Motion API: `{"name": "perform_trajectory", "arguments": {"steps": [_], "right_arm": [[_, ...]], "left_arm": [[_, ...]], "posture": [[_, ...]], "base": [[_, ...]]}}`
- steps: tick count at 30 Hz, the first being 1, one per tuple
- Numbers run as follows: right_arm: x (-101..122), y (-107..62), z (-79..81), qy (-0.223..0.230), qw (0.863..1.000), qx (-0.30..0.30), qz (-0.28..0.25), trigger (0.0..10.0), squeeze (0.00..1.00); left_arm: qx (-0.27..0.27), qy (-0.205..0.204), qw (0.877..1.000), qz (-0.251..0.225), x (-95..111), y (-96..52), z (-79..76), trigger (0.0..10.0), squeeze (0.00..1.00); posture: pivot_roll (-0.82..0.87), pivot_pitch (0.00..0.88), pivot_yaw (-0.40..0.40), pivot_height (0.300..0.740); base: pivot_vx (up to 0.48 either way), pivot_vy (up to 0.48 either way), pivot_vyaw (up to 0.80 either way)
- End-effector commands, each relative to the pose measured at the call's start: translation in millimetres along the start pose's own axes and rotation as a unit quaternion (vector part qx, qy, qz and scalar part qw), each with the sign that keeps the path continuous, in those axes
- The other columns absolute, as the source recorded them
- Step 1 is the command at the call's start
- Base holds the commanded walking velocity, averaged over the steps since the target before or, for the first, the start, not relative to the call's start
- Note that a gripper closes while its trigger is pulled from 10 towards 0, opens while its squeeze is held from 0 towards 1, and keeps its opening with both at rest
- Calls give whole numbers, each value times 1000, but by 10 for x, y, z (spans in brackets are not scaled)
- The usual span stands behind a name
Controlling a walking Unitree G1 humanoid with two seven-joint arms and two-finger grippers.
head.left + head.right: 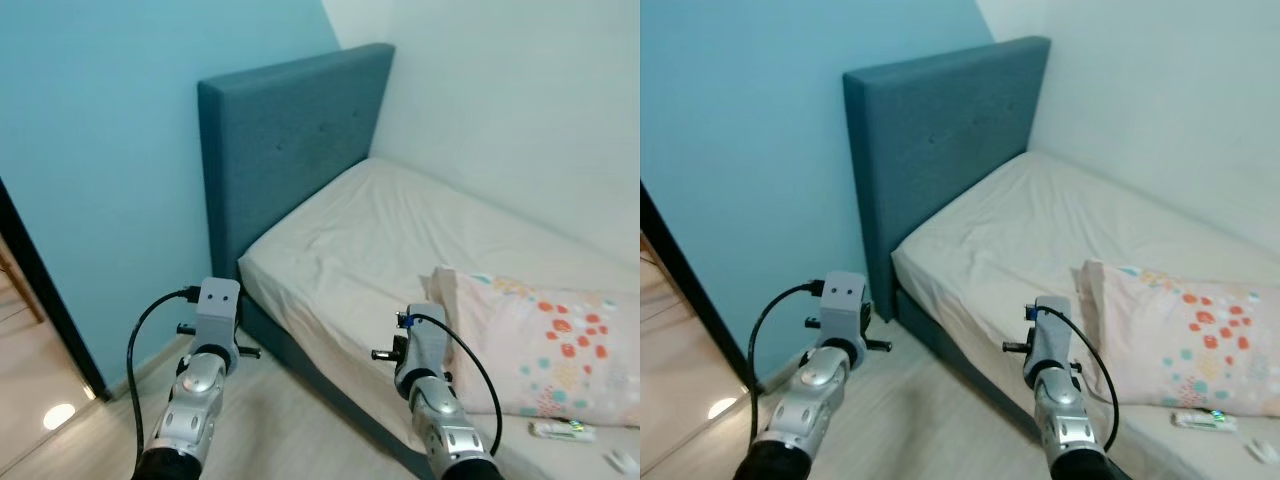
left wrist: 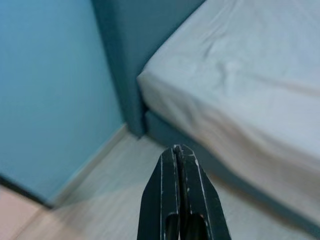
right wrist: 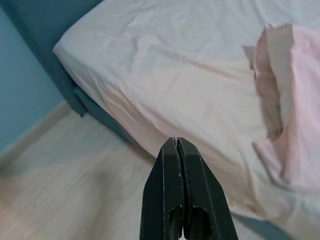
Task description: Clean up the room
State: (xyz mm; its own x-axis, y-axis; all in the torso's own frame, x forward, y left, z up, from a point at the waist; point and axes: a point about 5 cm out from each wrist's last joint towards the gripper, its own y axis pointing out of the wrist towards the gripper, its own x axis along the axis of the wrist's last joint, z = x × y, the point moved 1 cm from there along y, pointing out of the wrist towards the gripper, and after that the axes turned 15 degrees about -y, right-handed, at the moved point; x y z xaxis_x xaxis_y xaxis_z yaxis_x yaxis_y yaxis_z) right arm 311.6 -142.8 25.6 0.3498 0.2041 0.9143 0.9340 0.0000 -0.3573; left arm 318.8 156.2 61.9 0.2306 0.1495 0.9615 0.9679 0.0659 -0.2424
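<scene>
the soft, light pink patterned fabric pillow is being approached for a corner grasp, both closed, empty grippers being held short.

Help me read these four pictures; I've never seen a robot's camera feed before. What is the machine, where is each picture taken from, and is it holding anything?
This is a walking humanoid robot tidying a bedroom. The two wide pictures come from its head, looking down at its two silver arms. The two close pictures come from cameras on its wrists, looking along the black fingers. The left claw hangs over the floor by the blue headboard; the right claw hangs by the edge of the bed. Both are shut and hold nothing. On the bed lie a spotted pillow, a small white tube-like item and another small white item.
</scene>
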Motion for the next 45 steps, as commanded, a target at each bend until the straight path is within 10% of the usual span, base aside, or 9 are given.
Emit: {"name": "perform_trajectory", "arguments": {"steps": [1, 45], "right_arm": [[-67, -12, -77, -12, 1000, -11, 10, 10000, 0], [-101, -21, -89, -26, 999, -22, 16, 10000, 0]], "left_arm": [[-16, -4, 1000, 23, -87, -18, -57, 10000, 0], [-37, 14, 999, 13, -99, -25, -105, 10000, 0]], "posture": [[49, 0, -69, 740], [43, 0, -55, 740]], "base": [[0, 0, -800], [0, 0, -800]]}}
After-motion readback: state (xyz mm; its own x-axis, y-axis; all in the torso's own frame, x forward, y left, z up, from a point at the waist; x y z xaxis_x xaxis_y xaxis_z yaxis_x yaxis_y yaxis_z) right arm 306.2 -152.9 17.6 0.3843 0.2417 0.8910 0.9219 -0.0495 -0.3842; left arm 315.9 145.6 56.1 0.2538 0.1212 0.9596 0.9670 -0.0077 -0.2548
